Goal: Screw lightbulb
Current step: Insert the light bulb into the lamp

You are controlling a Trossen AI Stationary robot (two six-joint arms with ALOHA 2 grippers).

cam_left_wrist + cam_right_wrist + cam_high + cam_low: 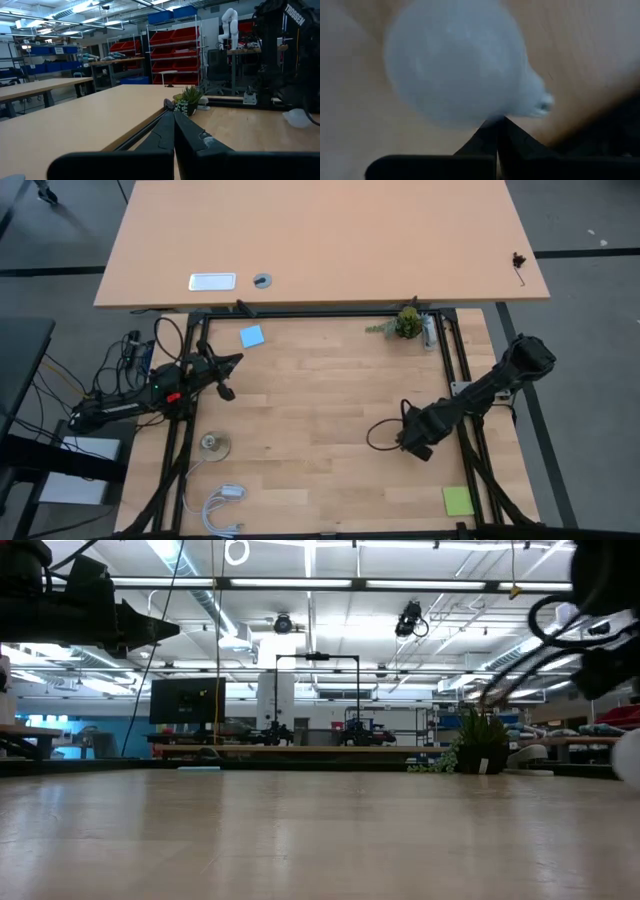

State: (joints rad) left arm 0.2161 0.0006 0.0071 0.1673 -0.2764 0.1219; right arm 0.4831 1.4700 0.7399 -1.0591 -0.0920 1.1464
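Note:
The white frosted lightbulb [460, 65] lies on its side on the wooden table, its silvery screw base [542, 104] to one side. It also shows in the left wrist view [298, 118] and at the low view's edge [631, 760]. My right gripper [497, 122] is shut, with its tips just at the bulb's glass. In the high view it [408, 442] sits at the table's right and covers the bulb. My left gripper [238, 361] is shut and empty, raised above the table's left side [174, 112]. The round grey socket disc [213, 444] lies flat near the left front. My right gripper's shut fingertips [492, 131] stand at the lower rim of the bulb's glass [485, 116], coming slanting down from the table's right. I cannot tell whether they touch it. The bulb rests on the table.
A white cord and plug [225, 502] lie by the socket at the front left. A blue note [252, 336] and a small plant [407, 323] sit at the far edge, and a green note [458, 500] at the front right. A larger desk [320, 240] stands behind.

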